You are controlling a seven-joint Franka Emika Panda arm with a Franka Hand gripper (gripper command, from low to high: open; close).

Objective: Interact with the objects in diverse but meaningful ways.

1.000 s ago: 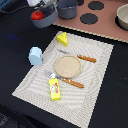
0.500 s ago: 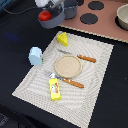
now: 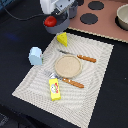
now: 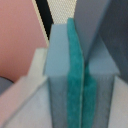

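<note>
Exterior view: the gripper (image 3: 64,7) hangs over the grey saucepan (image 3: 58,23), which holds the red tomato (image 3: 50,21). Cheese wedge (image 3: 62,39), blue cup (image 3: 35,55) and yellow packet (image 3: 54,88) rest on the counter's striped mat (image 3: 95,80). Wrist view: teal pads (image 4: 76,85) pressed together, gripper closed, the saucepan's wall between them.

The counter (image 3: 20,40) is dark, almost black, with a pale striped placemat (image 3: 95,75) lying at an angle across it. On the mat sit a round tan plate (image 3: 68,66), a yellow cheese wedge (image 3: 62,39), a yellow packet (image 3: 54,89) and two orange-handled utensils — a knife (image 3: 80,57) and a fork (image 3: 68,81) — flanking the plate. A light blue cup (image 3: 35,55) stands just off the mat's edge. A pinkish toy stove (image 3: 100,20) occupies the far side.
</note>
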